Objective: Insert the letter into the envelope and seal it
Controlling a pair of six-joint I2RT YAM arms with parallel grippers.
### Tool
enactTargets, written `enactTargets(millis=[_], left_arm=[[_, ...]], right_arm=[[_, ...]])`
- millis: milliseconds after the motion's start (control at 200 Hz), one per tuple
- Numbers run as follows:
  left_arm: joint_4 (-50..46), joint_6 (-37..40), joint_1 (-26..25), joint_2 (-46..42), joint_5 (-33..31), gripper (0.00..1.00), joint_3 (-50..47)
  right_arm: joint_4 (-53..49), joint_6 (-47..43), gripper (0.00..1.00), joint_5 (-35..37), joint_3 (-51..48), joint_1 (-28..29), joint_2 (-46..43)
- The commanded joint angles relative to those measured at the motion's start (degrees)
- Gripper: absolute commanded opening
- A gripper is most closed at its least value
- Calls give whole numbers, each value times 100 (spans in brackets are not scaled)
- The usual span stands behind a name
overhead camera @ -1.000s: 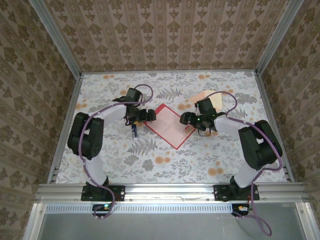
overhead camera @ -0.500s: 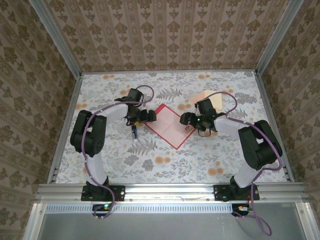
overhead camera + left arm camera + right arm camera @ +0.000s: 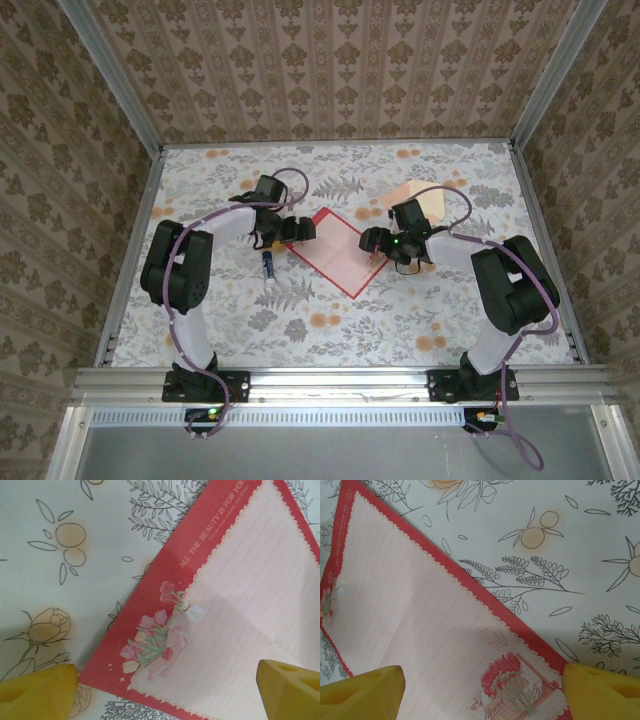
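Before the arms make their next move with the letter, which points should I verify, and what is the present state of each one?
1. Is the left pincer open: ok, jaws wide apart over one corner of the letter.
2. Is the right pincer open: ok, jaws wide apart over the opposite corner.
3. Does the letter lie flat on the table: ok, unfolded, with faint creases.
4. Is the letter gripped: not ok, neither pincer holds it.
5. Is the envelope open and ready: cannot tell, the right arm hides part of it.
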Motion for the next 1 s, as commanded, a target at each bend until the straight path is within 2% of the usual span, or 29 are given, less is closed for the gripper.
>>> enactTargets(millis=[0, 310, 615, 995], left_arm=[[112, -106, -28, 116, 225, 92, 124], [127, -78, -30, 99, 398, 92, 163], [-740, 261, 115, -64, -329, 92, 296], [-551, 1, -51, 174, -90, 92, 281]], right_arm=[[56, 102, 84, -84, -91, 24, 114], [44, 85, 84, -59, -110, 26, 123], [-15, 49, 84, -24, -115, 19, 95], [-18, 49, 83, -22, -89, 12, 107]])
